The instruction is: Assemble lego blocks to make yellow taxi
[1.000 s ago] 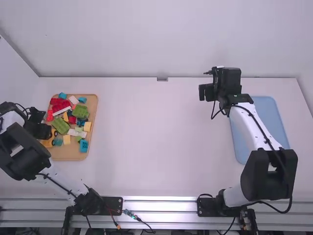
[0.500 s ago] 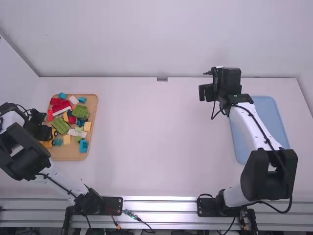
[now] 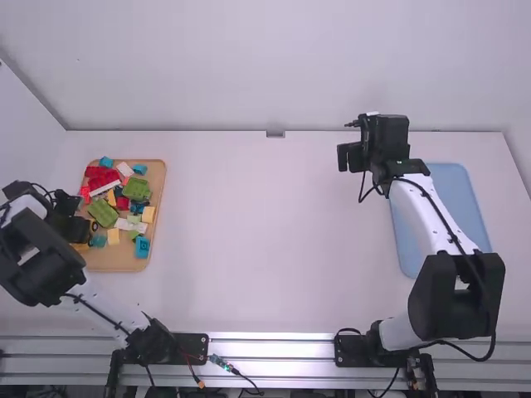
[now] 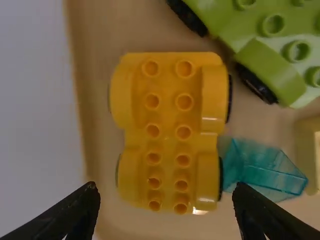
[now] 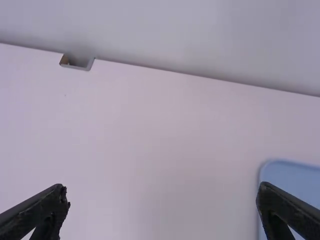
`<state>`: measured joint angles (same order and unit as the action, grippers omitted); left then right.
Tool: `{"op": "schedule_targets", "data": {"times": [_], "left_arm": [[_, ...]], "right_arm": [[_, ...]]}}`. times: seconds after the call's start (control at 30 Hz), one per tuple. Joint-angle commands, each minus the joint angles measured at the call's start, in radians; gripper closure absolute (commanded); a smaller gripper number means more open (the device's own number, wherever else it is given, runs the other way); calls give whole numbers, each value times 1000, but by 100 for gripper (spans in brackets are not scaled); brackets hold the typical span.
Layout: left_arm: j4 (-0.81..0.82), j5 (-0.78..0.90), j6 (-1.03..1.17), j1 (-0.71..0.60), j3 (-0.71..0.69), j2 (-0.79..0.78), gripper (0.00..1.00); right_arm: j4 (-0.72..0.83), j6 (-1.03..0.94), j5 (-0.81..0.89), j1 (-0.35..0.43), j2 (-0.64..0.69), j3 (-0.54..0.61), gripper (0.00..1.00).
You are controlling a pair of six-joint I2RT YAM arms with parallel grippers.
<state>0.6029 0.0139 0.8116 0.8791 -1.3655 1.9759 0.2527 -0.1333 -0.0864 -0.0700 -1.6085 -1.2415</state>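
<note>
Note left pincer (image 4: 166, 186) and right pincer (image 5: 162, 187) both spread, empty. Find yellow wheeled chassis (image 4: 167, 112) on tan tray (image 4: 97, 100), centre of left wrist view. Take across narrow waist (image 4: 168, 140) between wheels (image 4: 229, 99); expect light, stiff, slick plastic, apt to roll.

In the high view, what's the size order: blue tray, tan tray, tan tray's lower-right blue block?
Largest: blue tray and tan tray, too alike to rank, both partly hidden.
Smallest: blue block.

Blocks (image 3: 104, 212) lie on the board (image 3: 116, 262), left of the tray (image 3: 459, 195).
</note>
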Motion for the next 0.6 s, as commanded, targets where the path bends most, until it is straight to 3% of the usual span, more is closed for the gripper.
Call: {"op": "schedule_targets", "data": {"times": [0.0,0.57], "left_arm": [[-8,-3,-11,18,29,6,28],[-23,52,23,18,35,6,28]], "right_arm": [[6,0,5,-3,-3,-23,1],[21,1,5,-2,-3,-23,1]]}}
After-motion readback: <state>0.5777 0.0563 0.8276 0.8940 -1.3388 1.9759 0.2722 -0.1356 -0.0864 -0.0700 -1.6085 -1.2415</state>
